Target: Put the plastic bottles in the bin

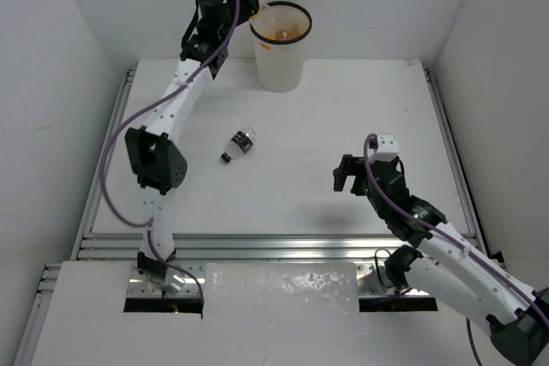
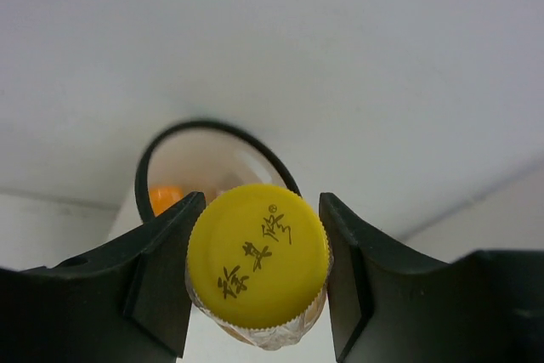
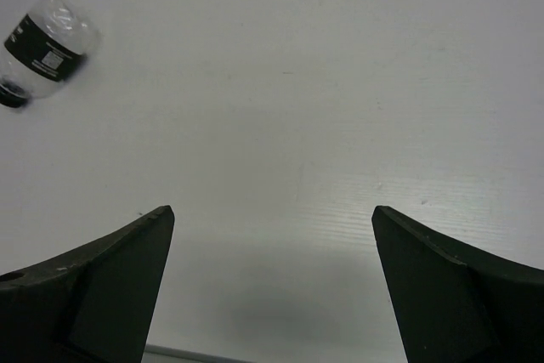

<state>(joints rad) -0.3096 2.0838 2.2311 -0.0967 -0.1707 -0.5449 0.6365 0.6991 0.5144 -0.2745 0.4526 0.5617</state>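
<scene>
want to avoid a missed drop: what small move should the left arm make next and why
Probably nudge the left pincer a little farther over the bin before opening. It is shut on the yellow-capped bottle, and the top view shows it at the bin's rim, not over the middle.

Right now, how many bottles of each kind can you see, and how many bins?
White bin: 1
Yellow-capped bottle, in the left gripper: 1
Clear bottle with dark label: 1
Orange item inside the bin: at least 1
Total: at least 4
</scene>
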